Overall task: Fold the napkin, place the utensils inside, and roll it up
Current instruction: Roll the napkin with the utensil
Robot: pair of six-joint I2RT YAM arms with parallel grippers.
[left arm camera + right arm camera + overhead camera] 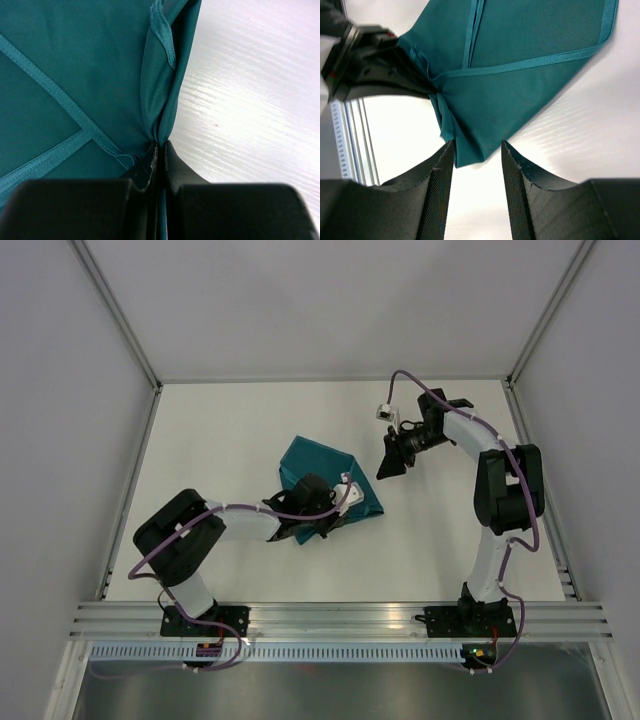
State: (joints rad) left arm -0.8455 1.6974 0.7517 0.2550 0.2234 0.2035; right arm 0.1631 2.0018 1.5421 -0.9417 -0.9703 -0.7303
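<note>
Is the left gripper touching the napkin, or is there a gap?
Touching. The left wrist view shows the left gripper shut on a bunched fold of the napkin, with the cloth pinched between its fingers.

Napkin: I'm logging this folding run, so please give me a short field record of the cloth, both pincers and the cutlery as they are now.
napkin: teal, partly folded over itself, lying on the white table
left pincer: shut, pinching a bunched edge of the napkin
right pincer: open, holding nothing, off the cloth's right side in the top view
utensils: none visible in any view
</note>
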